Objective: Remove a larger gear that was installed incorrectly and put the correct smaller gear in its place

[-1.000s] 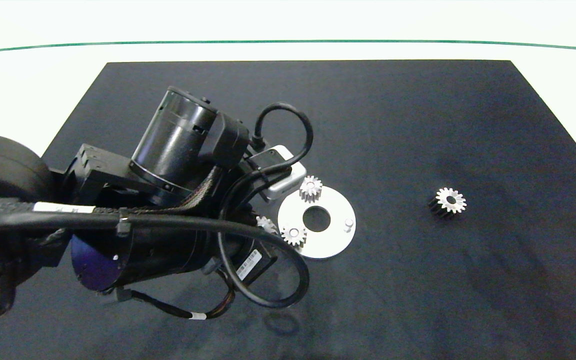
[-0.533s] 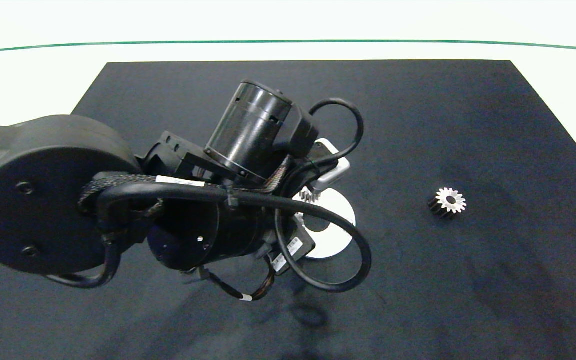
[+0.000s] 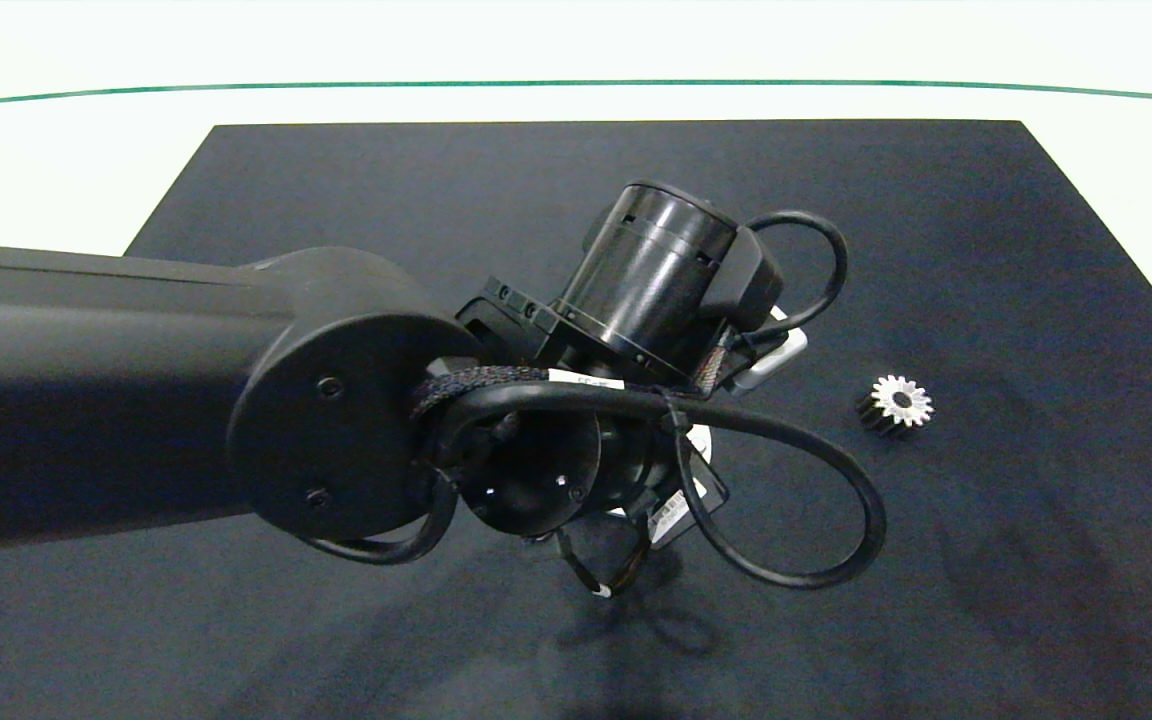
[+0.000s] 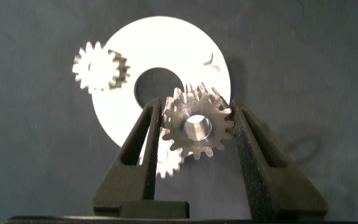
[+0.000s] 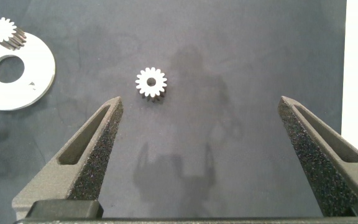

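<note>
Reaching farther across the round plate (image 4: 166, 56) than 1 second ago, the left gripper (image 4: 196, 127) pinches the smaller gear (image 4: 196, 123) above it. The larger gear (image 3: 894, 404) lies discarded on the worktop (image 3: 986, 250), before the wide-open right gripper (image 5: 207, 143).

The smaller gear (image 4: 197, 129) is shiny silver metal with a smooth hole in the middle. The finger pads (image 4: 254, 163) of the left gripper (image 4: 197, 134) pressing on it look rough and grainy, like black foam. The round plate (image 4: 185, 46) is smooth, bright metal. The larger gear (image 3: 894, 404) has a shiny silver top and dark sides. The mat (image 3: 986, 250) is dark and matt, like soft cloth. The left arm (image 3: 336, 400) is smooth black plastic with a rubbery cable (image 3: 816, 500).
</note>
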Robot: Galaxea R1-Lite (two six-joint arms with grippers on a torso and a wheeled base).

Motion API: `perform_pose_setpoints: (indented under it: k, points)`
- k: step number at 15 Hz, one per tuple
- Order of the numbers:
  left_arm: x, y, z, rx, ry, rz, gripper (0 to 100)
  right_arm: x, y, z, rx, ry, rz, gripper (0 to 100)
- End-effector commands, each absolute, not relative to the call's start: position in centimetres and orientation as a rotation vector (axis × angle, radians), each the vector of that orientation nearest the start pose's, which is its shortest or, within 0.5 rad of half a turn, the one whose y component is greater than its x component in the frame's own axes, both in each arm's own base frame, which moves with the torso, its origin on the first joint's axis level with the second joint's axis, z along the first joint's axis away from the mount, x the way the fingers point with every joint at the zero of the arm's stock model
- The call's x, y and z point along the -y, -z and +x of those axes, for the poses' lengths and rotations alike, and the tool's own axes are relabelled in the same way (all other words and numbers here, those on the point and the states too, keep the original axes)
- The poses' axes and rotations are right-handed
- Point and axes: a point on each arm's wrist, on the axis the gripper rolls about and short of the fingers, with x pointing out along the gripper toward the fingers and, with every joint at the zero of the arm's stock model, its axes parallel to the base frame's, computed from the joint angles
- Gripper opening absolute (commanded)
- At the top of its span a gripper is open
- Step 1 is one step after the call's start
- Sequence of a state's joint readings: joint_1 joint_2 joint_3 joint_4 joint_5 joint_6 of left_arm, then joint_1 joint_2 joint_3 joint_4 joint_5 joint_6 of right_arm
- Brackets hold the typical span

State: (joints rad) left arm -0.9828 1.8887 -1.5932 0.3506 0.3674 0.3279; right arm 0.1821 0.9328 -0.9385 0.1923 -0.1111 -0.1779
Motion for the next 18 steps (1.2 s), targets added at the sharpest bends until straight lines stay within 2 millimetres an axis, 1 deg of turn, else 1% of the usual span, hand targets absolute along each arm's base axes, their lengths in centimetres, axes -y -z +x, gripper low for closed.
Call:
perform_pose_setpoints:
  k: [1, 2, 6, 12, 16, 18]
  points:
    - [30.9, -23.9, 21.6, -0.441, 0.681, 0.745, 22, -1.5, -29.7, 9.5, -0.183, -0.089, -0.207, 100]
    - [31.2, -24.0, 21.7, -0.465, 0.684, 0.761, 22, -1.5, -29.4, 9.5, -0.192, -0.091, -0.206, 100]
    - [32.3, -24.5, 22.3, -0.436, 0.685, 0.741, 22, -1.5, -29.2, 9.6, -0.201, -0.093, -0.201, 100]
    - [33.6, -23.8, 22.3, -0.436, 0.703, 0.752, 22, -1.5, -28.7, 9.4, -0.21, -0.095, -0.203, 100]
    - [34.1, -22.9, 22.8, -0.449, 0.701, 0.767, 22, -1.5, -28.4, 9.4, -0.221, -0.098, -0.195, 100]
    - [34.4, -22.8, 23.2, -0.444, 0.699, 0.77, 22, -1.5, -28.4, 9.4, -0.221, -0.099, -0.19, 100]
